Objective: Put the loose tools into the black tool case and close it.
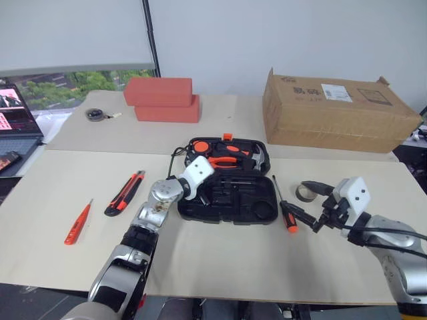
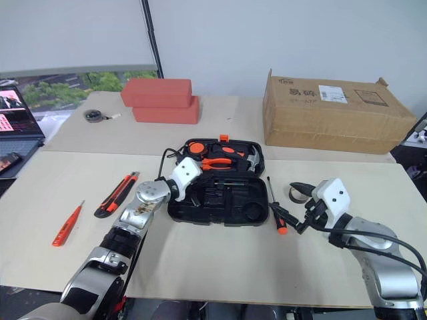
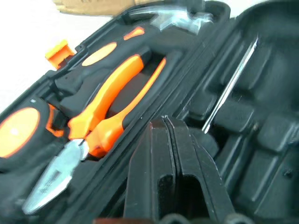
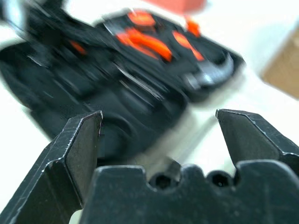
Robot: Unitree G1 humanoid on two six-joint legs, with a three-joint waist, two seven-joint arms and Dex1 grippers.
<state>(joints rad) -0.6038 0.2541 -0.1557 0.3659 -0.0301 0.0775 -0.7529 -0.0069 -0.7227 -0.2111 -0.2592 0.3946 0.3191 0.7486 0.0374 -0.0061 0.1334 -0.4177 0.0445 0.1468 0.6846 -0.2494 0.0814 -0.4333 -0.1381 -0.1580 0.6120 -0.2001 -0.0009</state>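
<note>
The black tool case [image 1: 257, 210] lies open in the middle of the table, with orange-handled pliers [image 3: 100, 116] and a hammer [image 1: 257, 158] in its far half. A slim screwdriver shaft [image 3: 230, 86] rests in a recess of the near half. My left gripper [image 1: 213, 165] hovers over the case's left side, near the hinge line, with its fingertips [image 3: 167, 123] shut and nothing between them. My right gripper [image 1: 315, 205] stands open to the right of the case. Just left of it lies an orange-and-black screwdriver [image 1: 287, 213], and the grey tape ring [image 1: 305, 193] is beside its far finger. A utility knife [image 1: 125, 193] and a small orange screwdriver [image 1: 78, 223] lie at the left.
A brown cardboard box [image 1: 337, 110] stands at the back right and two red blocks [image 1: 161, 100] at the back centre. A dark disc with a cord [image 1: 97, 115] lies at the back left, and a laptop [image 1: 17, 123] sits at the far left edge.
</note>
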